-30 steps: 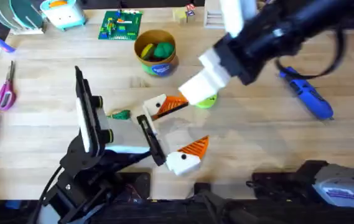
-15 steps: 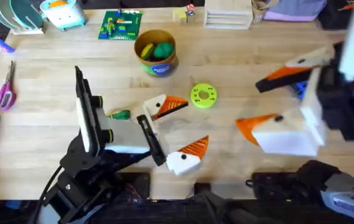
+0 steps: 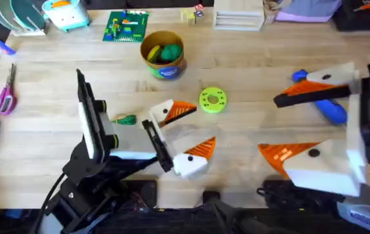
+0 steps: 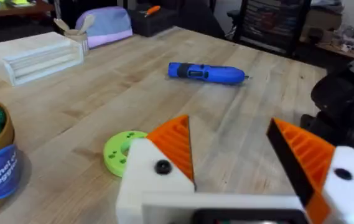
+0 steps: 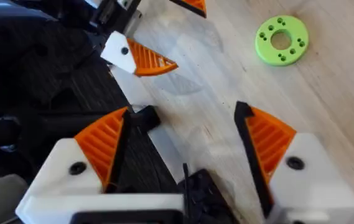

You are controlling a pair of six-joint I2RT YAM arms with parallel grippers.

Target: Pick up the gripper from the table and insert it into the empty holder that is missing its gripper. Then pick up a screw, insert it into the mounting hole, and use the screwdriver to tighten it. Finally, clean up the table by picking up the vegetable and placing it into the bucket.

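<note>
A pale butcher-block table of glued wooden strips filled the workspace, its grain running lengthwise under everything. The right gripper loomed large at the right side of the overhead view, white blocky finger mounts faced with orange ribbed pads, its jaws spread wide and empty. The left gripper lay near the table's middle, built the same way, also open wide with nothing between the pads. In the left wrist view the near holder was an off-white angular block with a dark screw head in its side and a ribbed orange wedge seated on it.

The bucket stood behind the left gripper toward the far edge, a short round tan tub with a blue label, holding a rounded bright-green toy. The screwdriver lay on its side well to the right, smooth blue plastic, partly hidden beneath the right gripper's upper finger; from the left wrist camera it lay apart on the bare wood beyond that gripper's fingers. A lime-green disc with a ring of small holes lay flat just beyond the left gripper's far finger. The vegetable, small, dark green and elongated, lay on the wood just left of the left gripper, untouched.
</note>
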